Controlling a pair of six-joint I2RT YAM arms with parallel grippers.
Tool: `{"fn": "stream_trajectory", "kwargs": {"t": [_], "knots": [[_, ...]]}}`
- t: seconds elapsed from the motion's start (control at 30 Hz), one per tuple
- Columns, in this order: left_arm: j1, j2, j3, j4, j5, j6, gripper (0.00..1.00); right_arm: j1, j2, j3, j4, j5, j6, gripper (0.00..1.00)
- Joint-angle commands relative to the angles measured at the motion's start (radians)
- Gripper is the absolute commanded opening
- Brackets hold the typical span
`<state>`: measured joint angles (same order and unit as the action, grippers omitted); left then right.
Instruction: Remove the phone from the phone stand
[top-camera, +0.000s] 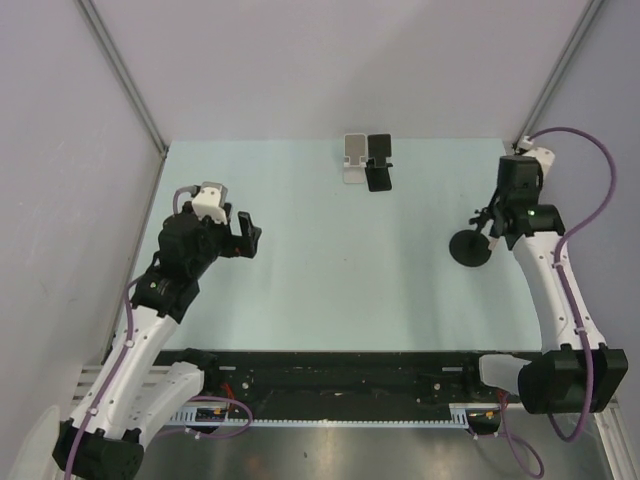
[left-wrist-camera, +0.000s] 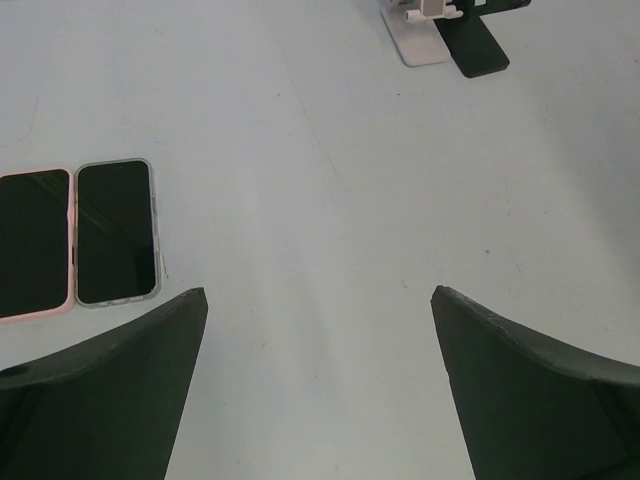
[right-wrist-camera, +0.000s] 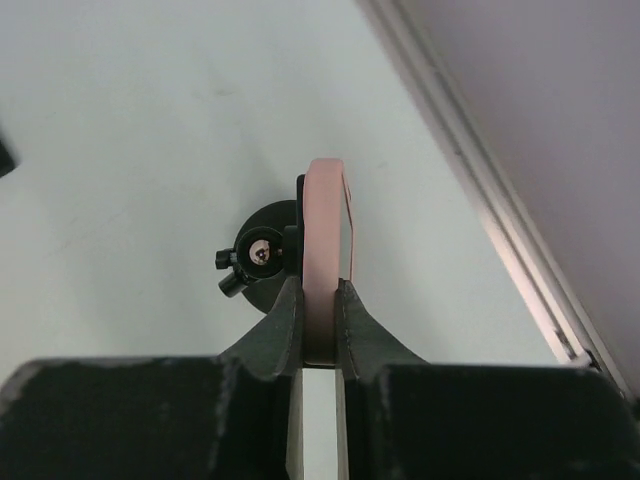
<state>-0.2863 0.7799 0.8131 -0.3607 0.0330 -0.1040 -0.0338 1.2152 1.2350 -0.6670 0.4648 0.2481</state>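
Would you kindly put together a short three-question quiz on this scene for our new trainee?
1. True or false: the right pincer is shut on the pink-cased phone.
2. How many phones lie flat on the table in the left wrist view? A one, B two, C three.
3. Fill in: the left pincer is ___ and holds nothing.

Key
1. True.
2. B: the pink-rimmed phone and the clear-cased phone.
3. Open.
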Motion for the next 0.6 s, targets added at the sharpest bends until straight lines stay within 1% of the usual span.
{"fn": "stream_trajectory", "kwargs": {"t": [0.0, 0.07, 0.1, 0.2, 0.23, 0.3, 0.33, 0.43, 0.53, 0.57], "knots": [[-0.008, 0.012, -0.005, 0.031, 0.045, 0.023, 1.00, 0.217, -0.062, 0.017, 0.158, -0.089, -0.066, 0.00], [-0.010, 0.018, -0.006, 0.035, 0.057, 0.032, 1.00, 0.300, -0.051, 0.017, 0.197, -0.118, -0.098, 0.00], [-0.010, 0.018, -0.008, 0.037, 0.071, 0.036, 1.00, 0.396, -0.045, 0.018, 0.210, -0.114, -0.108, 0.00], [-0.010, 0.016, -0.015, 0.055, 0.114, 0.046, 1.00, 0.517, -0.016, 0.018, 0.270, -0.149, -0.139, 0.00], [-0.010, 0.015, -0.017, 0.063, 0.129, 0.047, 1.00, 0.578, -0.007, 0.015, 0.300, -0.161, -0.139, 0.00], [-0.019, 0.016, -0.025, 0.083, 0.174, 0.050, 1.00, 0.626, 0.015, 0.017, 0.335, -0.236, -0.156, 0.00], [-0.025, 0.016, -0.028, 0.092, 0.180, 0.053, 1.00, 0.681, 0.023, 0.015, 0.369, -0.251, -0.162, 0.00], [-0.074, 0.021, -0.032, 0.098, 0.188, 0.069, 1.00, 0.742, 0.049, 0.011, 0.432, -0.316, -0.197, 0.00], [-0.140, 0.035, -0.029, 0.108, 0.183, 0.064, 1.00, 0.790, 0.073, -0.017, 0.493, -0.383, -0.210, 0.00], [-0.178, 0.039, -0.025, 0.112, 0.174, 0.056, 1.00, 0.808, 0.078, -0.025, 0.507, -0.400, -0.211, 0.00]]}}
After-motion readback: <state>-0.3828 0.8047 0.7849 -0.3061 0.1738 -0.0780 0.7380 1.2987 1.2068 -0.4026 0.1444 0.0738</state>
